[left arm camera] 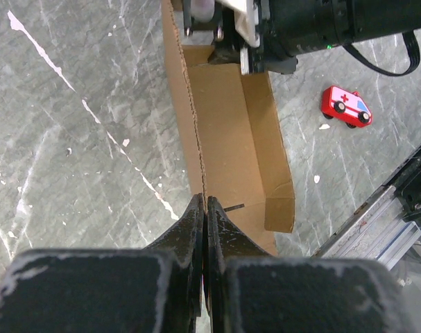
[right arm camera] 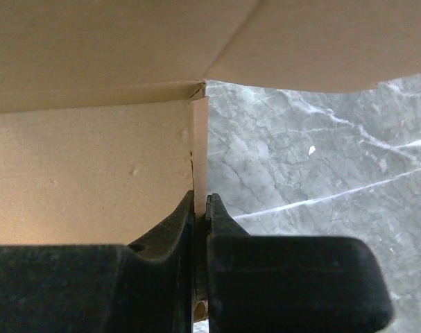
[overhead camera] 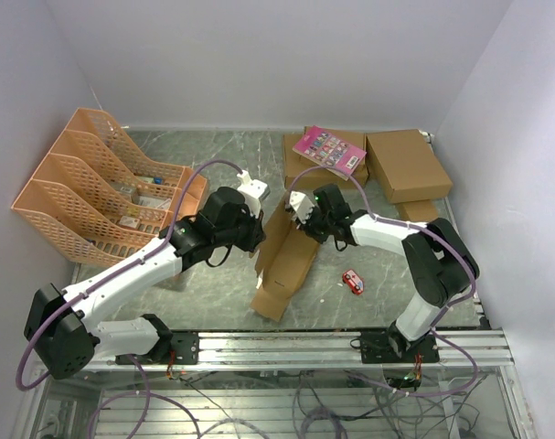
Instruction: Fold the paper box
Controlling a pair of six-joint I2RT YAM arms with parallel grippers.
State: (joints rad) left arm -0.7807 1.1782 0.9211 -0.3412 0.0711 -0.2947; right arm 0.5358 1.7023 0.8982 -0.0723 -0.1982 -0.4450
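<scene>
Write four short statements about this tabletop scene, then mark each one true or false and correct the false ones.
1. The left gripper and the right gripper each pinch a cardboard wall of the paper box. True.
2. The red toy ambulance lies inside the paper box. False: it sits on the table, beside the box.
3. A pink booklet lies on a larger brown box at the back. True.
4. The orange file rack stands on the right side of the table. False: it is on the left side.
</scene>
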